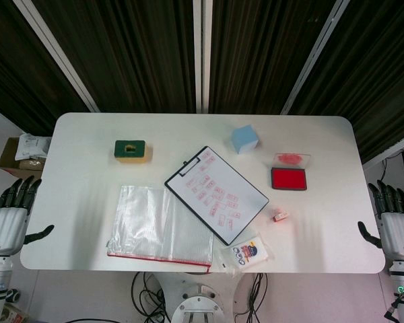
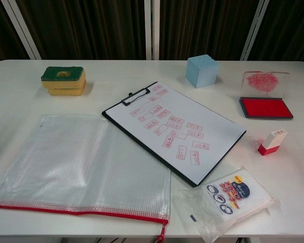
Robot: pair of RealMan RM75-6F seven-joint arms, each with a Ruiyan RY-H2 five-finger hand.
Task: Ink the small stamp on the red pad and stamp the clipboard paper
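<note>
Red-based small stamp [image 2: 272, 142] lay ungrasped beside red pad [image 2: 265, 108]; right hand [image 1: 394, 225], fingers spread, empty, must reach it.

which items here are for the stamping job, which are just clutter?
Job: small stamp, lying on the table; red pad, lid open; clipboard, its paper already carrying red stamps.

Clutter: sponge, blue cube, mesh zip pouch, wipes packet.

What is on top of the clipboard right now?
On the clipboard lies one white sheet under the black clip, carrying many red stamp marks. No object rests on it. Whatever lies beneath the sheet is hidden.
</note>
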